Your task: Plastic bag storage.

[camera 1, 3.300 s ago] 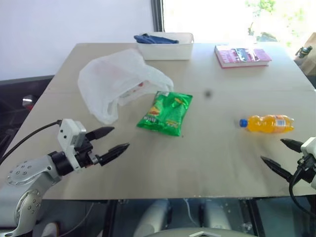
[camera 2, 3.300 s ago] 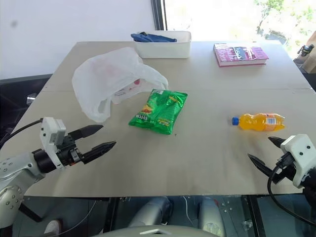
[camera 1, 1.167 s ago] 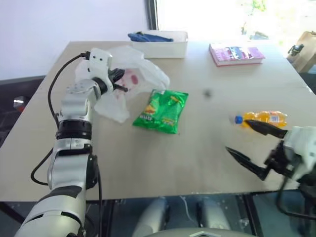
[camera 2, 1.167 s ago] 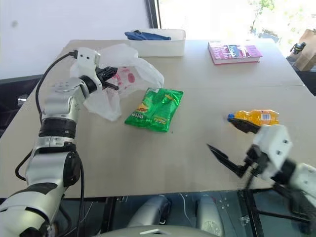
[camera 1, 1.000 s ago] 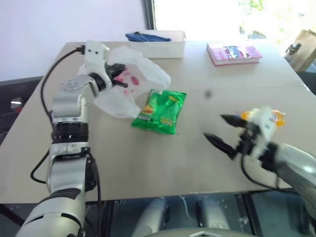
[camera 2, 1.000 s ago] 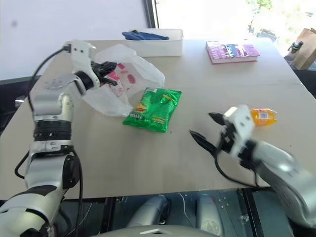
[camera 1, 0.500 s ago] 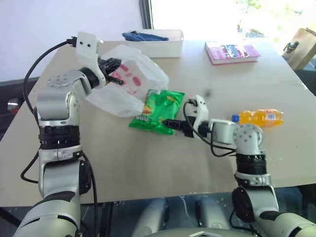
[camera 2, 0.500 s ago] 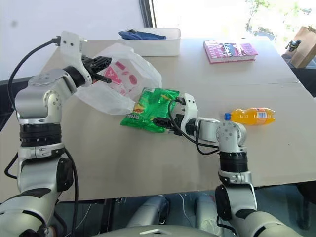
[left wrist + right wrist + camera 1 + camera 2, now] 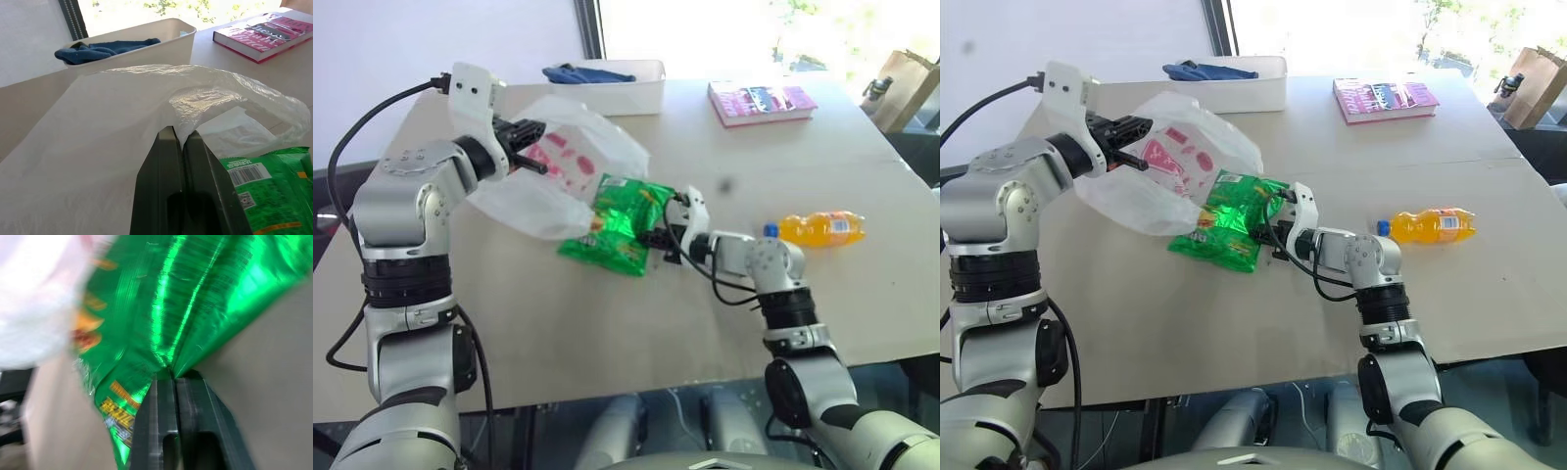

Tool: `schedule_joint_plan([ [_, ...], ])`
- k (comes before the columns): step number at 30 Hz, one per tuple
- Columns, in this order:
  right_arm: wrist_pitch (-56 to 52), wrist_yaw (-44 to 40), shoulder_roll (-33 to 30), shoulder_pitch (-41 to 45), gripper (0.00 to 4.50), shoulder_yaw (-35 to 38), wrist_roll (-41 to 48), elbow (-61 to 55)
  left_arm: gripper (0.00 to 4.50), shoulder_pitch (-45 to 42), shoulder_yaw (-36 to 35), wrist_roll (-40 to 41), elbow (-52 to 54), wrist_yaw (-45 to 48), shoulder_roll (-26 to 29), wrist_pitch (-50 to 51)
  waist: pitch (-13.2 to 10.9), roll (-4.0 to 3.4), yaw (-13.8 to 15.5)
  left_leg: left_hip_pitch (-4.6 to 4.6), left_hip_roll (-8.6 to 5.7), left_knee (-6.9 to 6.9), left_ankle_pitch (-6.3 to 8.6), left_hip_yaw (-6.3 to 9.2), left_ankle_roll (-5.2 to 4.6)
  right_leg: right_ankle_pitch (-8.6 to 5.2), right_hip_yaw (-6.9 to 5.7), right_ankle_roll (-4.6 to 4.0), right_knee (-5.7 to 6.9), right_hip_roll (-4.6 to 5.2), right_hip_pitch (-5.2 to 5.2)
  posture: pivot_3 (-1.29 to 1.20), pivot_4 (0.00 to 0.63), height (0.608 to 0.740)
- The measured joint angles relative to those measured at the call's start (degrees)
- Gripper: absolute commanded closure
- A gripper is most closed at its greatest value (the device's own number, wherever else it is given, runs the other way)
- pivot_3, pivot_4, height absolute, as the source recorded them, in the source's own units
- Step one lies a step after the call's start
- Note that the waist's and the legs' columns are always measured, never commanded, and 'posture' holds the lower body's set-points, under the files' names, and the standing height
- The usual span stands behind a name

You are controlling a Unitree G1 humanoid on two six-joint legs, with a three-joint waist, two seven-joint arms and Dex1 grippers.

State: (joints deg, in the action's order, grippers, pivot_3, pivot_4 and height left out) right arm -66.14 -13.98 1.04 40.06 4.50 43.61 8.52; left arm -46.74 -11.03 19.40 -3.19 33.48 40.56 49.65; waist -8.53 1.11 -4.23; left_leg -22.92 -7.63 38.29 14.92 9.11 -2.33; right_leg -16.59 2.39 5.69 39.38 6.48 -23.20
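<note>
Right claw [image 9: 172,377] pinching green packet [image 9: 195,298]

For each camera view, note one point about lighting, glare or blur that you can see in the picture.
Eye views: the window behind the white bin is blown out to white. Left wrist view: daylight shines through the plastic bag, leaving a bright glint at its crease. Right wrist view: the snack packet is smeared with streaky green highlights, and the pale bag at the edge is a soft blur.

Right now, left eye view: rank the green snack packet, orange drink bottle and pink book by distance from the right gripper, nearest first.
1. Glossy green snack packet: clamped in the right gripper.
2. Orange plastic drink bottle: lying to its right.
3. Pink book: far edge, right.
</note>
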Motion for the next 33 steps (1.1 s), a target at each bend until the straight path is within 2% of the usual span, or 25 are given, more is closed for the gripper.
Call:
schedule_joint_plan([
  [5, -7.5, -1.0, -3.5, -2.1, 4.47, 4.1, 7.7, -11.9, 4.5, -1.5, 3.0, -0.1, -3.2, 5.1, 2.4, -0.5, 0.0, -0.01, 0.3, -0.02, 0.0, 0.0, 0.0, -0.02, 0.0, 0.0, -0.01, 0.0, 0.0, 0.0, -0.04, 0.0, 0.15, 0.74],
  [9, -11.1, -1.1, -5.1, -2.2, 4.47, 6.8, 12.9, -16.8, 4.5, -3.9, 5.1, -0.7, -6.4, 6.9, 2.6, -2.5, 0.0, -0.01, 0.4, -0.04, 0.0, -0.01, 0.0, -0.03, 0.0, 0.0, -0.01, 0.0, 0.01, 0.04, -0.06, 0.0, 0.15, 0.74],
  [14, -11.6, -1.6, -4.7, -1.2, 4.47, 6.3, 15.7, -18.7, 4.5, -6.6, 7.3, -0.1, -7.3, 9.6, 2.0, -2.0, 0.0, -0.02, 0.1, -0.1, 0.0, -0.04, 0.0, -0.21, -0.01, 0.0, 0.11, 0.0, 0.11, 0.18, -0.24, 0.0, 0.15, 0.74],
  [19, -12.2, -3.4, -5.4, -0.1, 4.47, 3.8, 17.7, -19.6, 4.5, -6.7, 10.6, -0.1, -7.0, 13.3, 2.7, -1.3, 0.0, -0.02, 0.2, -0.12, 0.0, -0.06, 0.0, -0.29, -0.01, 0.0, 0.04, 0.0, 0.36, 0.24, -0.42, 0.0, 0.15, 0.74],
  [26, -12.3, -9.8, -10.2, 0.2, 4.47, -2.5, 18.0, -21.3, 4.5, -8.1, 11.3, -0.8, -7.0, 14.5, 2.9, -2.4, 0.0, -0.01, 0.2, -0.15, -0.01, -0.05, 0.01, -0.34, -0.01, 0.0, 0.01, 0.0, 0.35, 0.28, -0.46, 0.0, 0.15, 0.74],
  [33, -9.7, -13.7, -10.1, 1.3, 4.47, -8.5, 16.5, -22.2, 4.5, -4.7, 12.6, -1.2, -2.2, 15.0, 2.9, -2.6, 0.0, -0.01, 0.3, -0.19, 0.0, -0.03, 0.01, -0.39, -0.01, 0.0, -0.01, 0.0, 0.37, 0.31, -0.52, 0.0, 0.15, 0.74],
])
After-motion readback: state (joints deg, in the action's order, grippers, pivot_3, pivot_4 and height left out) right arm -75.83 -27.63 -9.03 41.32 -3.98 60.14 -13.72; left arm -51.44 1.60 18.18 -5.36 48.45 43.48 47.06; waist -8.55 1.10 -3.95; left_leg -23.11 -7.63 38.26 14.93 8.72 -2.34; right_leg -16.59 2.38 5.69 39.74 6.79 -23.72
